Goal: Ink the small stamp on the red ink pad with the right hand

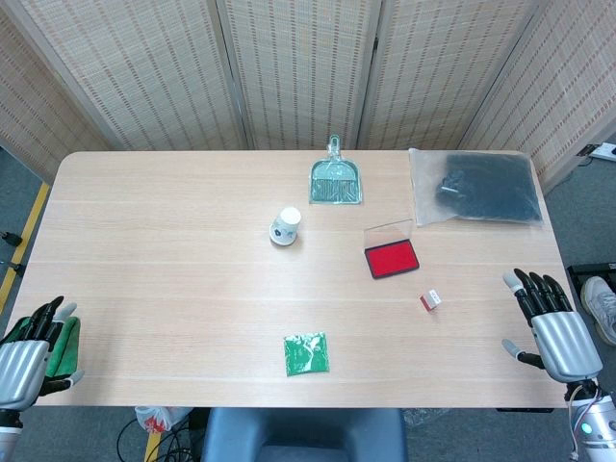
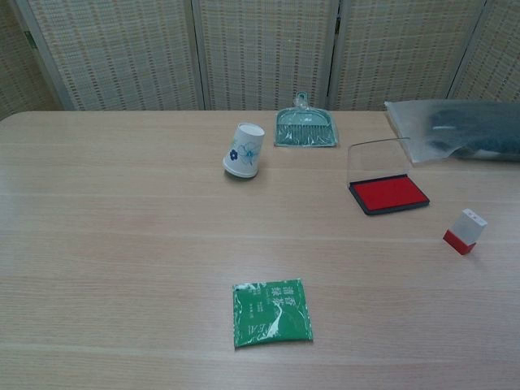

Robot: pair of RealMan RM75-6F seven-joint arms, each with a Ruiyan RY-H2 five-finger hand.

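Nearest the camera, a green sachet (image 2: 272,312) lay flat on the surface (image 1: 164,289). Right robot hand (image 1: 555,327) hovered at the surface's edge, fingers spread, holding nothing, presumably poised to reach. Small stamp (image 1: 430,300) stood between it and the red ink pad (image 1: 392,259), lid up, ready for inking. Left robot hand (image 1: 27,351) idle, likewise unladen.

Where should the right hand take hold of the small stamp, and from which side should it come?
Probably the white upper body of the small stamp, pinched from above. It stands apart, slightly tilted on its red base, so the top is free. The right hand is open nearby.
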